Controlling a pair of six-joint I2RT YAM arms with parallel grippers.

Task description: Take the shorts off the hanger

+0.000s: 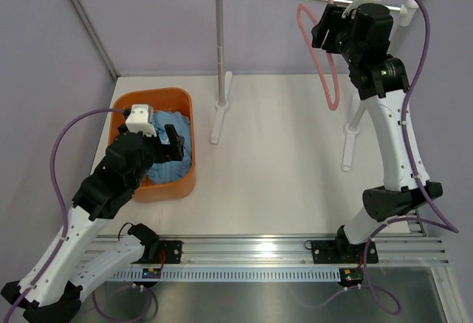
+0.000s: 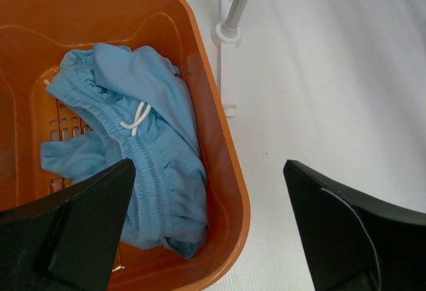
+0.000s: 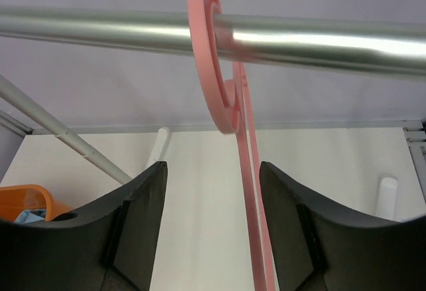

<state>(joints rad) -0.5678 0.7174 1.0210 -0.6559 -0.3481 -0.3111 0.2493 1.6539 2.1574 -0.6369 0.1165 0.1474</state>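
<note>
The light blue shorts [image 2: 150, 118] lie crumpled in the orange basket [image 2: 229, 164], waistband and white drawstring showing; they also show in the top view [image 1: 177, 153]. My left gripper [image 2: 210, 228] is open and empty, hovering over the basket's near right corner, above the shorts [image 1: 172, 143]. The pink hanger [image 3: 216, 84] hangs bare by its hook on the silver rail [image 3: 100, 30]; in the top view the hanger [image 1: 330, 79] hangs below the rail's right end. My right gripper [image 3: 213, 218] is open, its jaws on either side of the hanger's stem, not clamping it. In the top view this gripper [image 1: 324, 33] is up at the rail.
The rack's left post [image 1: 219, 42] and white foot [image 1: 219, 120] stand just right of the basket [image 1: 185, 101]. The rack's right legs [image 1: 350, 142] stand by my right arm. Purple walls close the back and sides. White tabletop lies between the basket and the right arm.
</note>
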